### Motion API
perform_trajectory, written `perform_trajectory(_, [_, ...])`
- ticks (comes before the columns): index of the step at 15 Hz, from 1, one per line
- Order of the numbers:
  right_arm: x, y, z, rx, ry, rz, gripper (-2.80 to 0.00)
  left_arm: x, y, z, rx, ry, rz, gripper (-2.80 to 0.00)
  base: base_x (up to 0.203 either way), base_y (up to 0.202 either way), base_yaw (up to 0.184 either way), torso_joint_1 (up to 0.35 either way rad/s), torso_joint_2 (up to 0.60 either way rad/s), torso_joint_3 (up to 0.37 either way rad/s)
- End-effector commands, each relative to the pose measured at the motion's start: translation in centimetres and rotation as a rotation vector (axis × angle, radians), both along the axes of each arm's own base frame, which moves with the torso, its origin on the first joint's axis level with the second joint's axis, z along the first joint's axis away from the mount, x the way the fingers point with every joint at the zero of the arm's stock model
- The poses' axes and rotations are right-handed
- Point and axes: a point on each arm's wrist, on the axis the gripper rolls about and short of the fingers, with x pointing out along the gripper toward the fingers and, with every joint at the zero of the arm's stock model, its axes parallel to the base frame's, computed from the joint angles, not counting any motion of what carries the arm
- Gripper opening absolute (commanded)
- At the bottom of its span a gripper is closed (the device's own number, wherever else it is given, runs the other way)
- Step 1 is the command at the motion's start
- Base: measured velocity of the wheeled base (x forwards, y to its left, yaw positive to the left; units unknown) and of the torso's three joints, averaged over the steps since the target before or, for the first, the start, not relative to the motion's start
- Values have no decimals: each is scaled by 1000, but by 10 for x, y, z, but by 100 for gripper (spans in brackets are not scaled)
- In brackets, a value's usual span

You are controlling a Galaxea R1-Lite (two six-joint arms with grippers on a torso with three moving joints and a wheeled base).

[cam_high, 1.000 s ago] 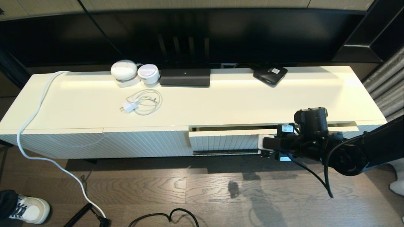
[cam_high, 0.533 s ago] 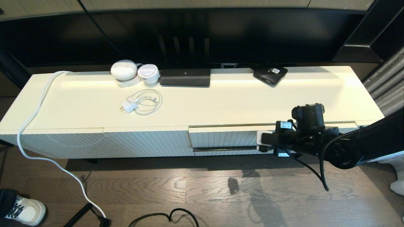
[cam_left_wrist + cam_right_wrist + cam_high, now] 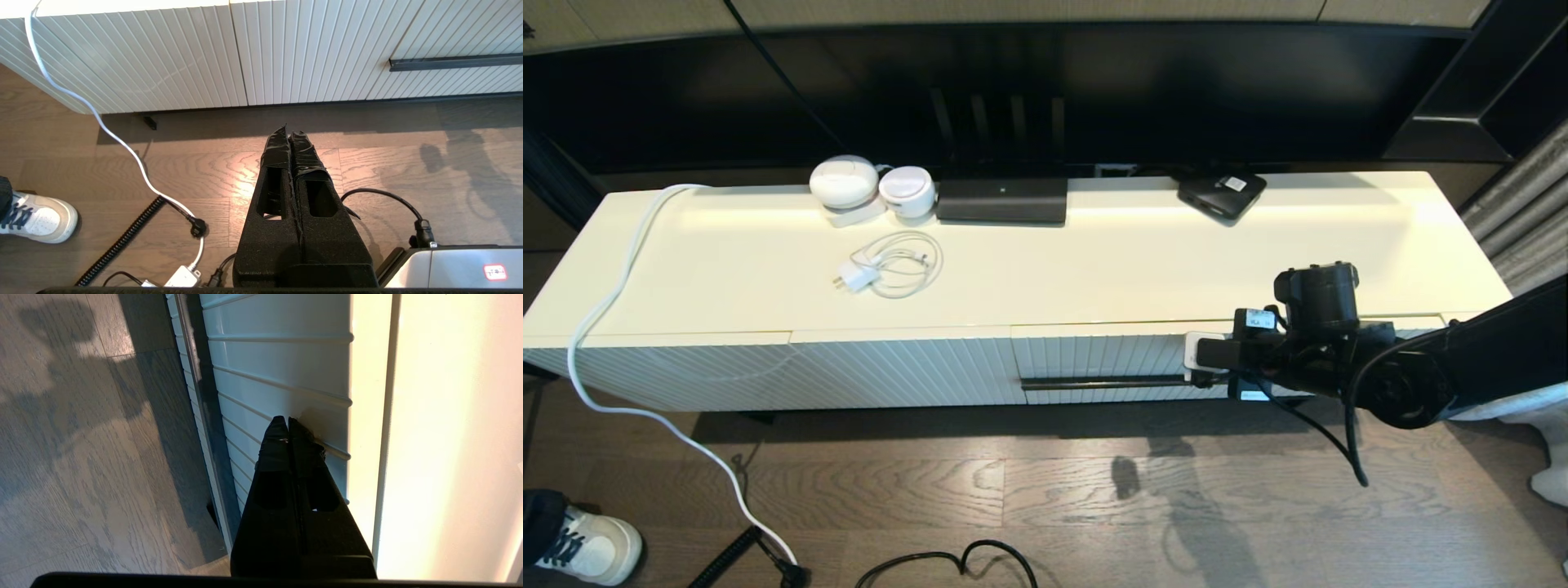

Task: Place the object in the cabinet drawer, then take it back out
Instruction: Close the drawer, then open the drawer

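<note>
1. The right gripper (image 3: 288, 424), its fingers pressed together and holding nothing, touches the fluted front of the cabinet drawer (image 3: 1094, 355), which sits flush with the cabinet.
2. The left gripper (image 3: 290, 132), fingers likewise pressed together, hangs over the floor.
3. The umbrella is not visible.

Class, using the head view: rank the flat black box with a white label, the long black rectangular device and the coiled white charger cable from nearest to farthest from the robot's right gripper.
1. Flat black box with a white label: back edge of the cabinet top, directly behind the right gripper.
2. Long black rectangular device: back edge, further left.
3. Coiled white charger cable: mid-top, farthest left.
</note>
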Motion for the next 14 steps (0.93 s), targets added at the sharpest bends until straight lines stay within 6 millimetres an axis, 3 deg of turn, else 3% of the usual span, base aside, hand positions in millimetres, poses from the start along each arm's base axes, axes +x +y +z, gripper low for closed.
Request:
perform_trajectory(1, [-6, -2, 6, -3, -7, 4, -280, 0, 0, 0, 0, 3, -1, -280, 0, 0, 0, 0, 0, 0])
perform_trajectory(3, [-27, -7, 17, -12, 54, 9, -280, 0, 0, 0, 0, 3, -1, -280, 0, 0, 0, 0, 0, 0])
perform_trajectory(6, [-75, -21, 37, -36, 175, 19, -280, 0, 0, 0, 0, 3, 0, -280, 0, 0, 0, 0, 0, 0])
perform_trajectory(11, [-183, -53, 77, -49, 324, -4, -280, 0, 0, 0, 0, 3, -1, -280, 0, 0, 0, 0, 0, 0])
perform_trajectory(14, [-249, -71, 80, -23, 356, -34, -280, 0, 0, 0, 0, 3, 0, -280, 0, 0, 0, 0, 0, 0])
